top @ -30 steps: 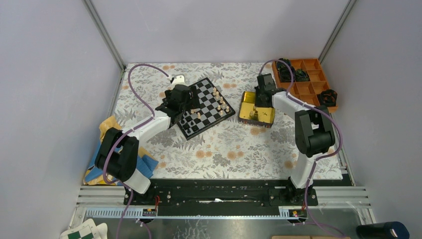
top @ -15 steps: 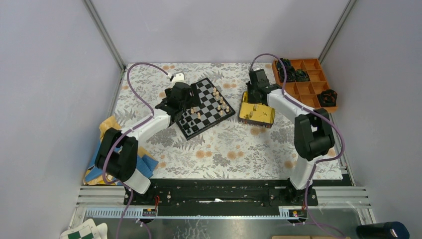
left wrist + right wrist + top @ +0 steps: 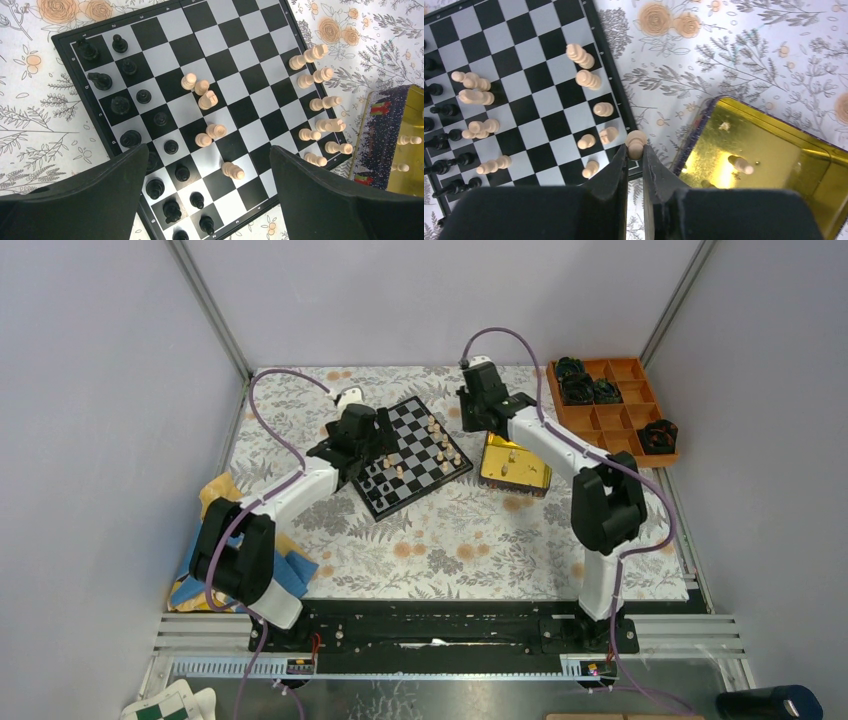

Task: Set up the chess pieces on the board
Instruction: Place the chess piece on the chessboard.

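The board (image 3: 405, 420) lies tilted at the table's centre left. Black chess pieces (image 3: 130, 100) fill its left rows, tan ones (image 3: 320, 105) line its right edge, and several tan pieces (image 3: 205, 97) stand or lie mid-board. My left gripper (image 3: 355, 435) hovers over the board's black side, open and empty (image 3: 208, 150). My right gripper (image 3: 470, 405) is over the board's right corner, shut on a tan piece (image 3: 636, 141) pinched between its fingertips (image 3: 635, 150). The board (image 3: 531, 102) shows to its left.
A gold tin (image 3: 520, 483) sits right of the board with two tan pieces (image 3: 740, 164) lying inside. An orange compartment tray (image 3: 620, 400) with bulky black objects is at the back right. Blue and yellow cloths (image 3: 215, 540) lie at the left edge.
My right gripper has swung left from above the gold tin to the board's right corner, carrying the tan piece. The left arm has barely shifted.
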